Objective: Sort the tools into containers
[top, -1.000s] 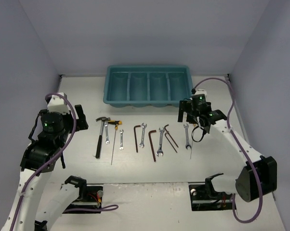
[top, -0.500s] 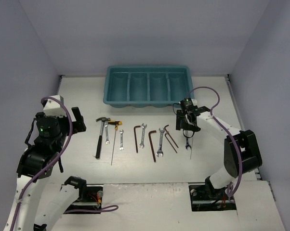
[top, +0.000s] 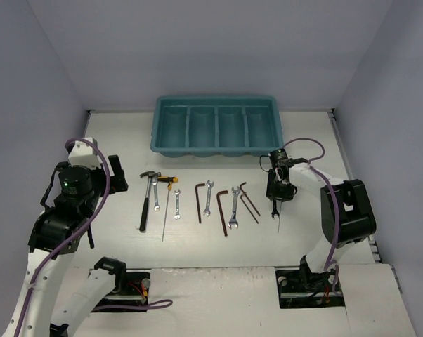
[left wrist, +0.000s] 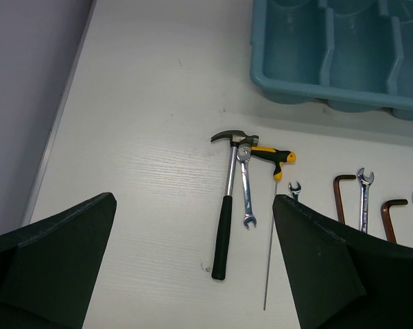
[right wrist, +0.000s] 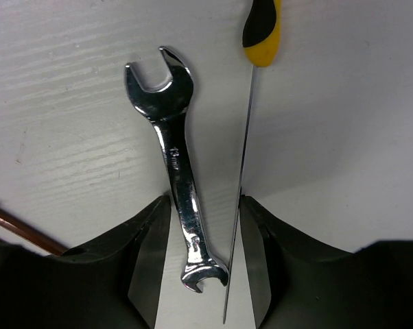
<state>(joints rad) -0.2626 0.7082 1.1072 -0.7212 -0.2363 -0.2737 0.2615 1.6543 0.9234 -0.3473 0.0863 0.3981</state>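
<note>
The right tool (right wrist: 205,204) is down on the white counter (top: 120,137) at the right end of the tool row. Its black fingers (right wrist: 148,257) stand partway apart, astride a silver open-ended wrench (right wrist: 175,164) and the thin steel shaft of a yellow-and-black-handled driver (right wrist: 245,157). One finger sits right against the wrench and the other against the shaft. Both things lie flat, and I cannot tell whether the fingers press them. Leftward along the row lie dark reddish-brown L-shaped hex keys (top: 223,209), more silver wrenches (top: 208,196), a second yellow-and-black T-handle driver (left wrist: 274,156) and a black-handled steel-headed hammer (left wrist: 224,219), which has a wrench just beside its handle. The left tool (left wrist: 193,202) hangs over the counter left of the hammer, its fingers spread wide with nothing between them. Beyond the row sits the teal rectangular plastic tray (top: 211,147) with a rolled rim, its four long compartments side by side.
</note>
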